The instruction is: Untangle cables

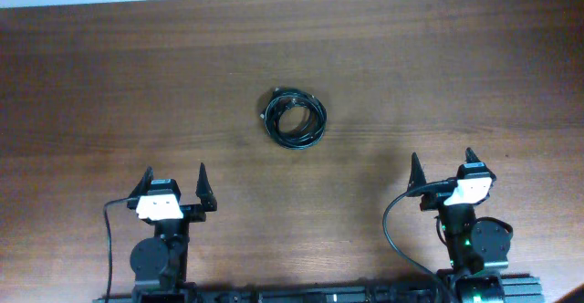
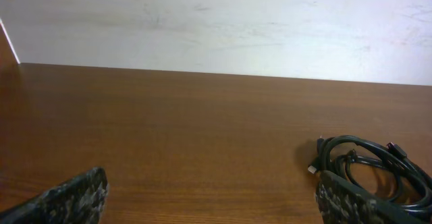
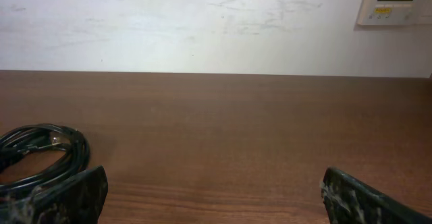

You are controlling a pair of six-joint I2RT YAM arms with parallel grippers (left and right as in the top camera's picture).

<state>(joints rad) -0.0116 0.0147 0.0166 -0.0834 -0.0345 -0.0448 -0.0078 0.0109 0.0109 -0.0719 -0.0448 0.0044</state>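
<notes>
A tangled coil of black cables lies on the brown wooden table, near its middle. It shows at the lower right of the left wrist view and at the lower left of the right wrist view. My left gripper is open and empty near the front edge, left of the coil. My right gripper is open and empty near the front edge, right of the coil. In the wrist views the left gripper and right gripper have their fingertips wide apart over bare wood.
A white wall runs behind the table's far edge. A beige wall control panel hangs at the upper right in the right wrist view. The arm bases and a black supply cable sit at the front edge.
</notes>
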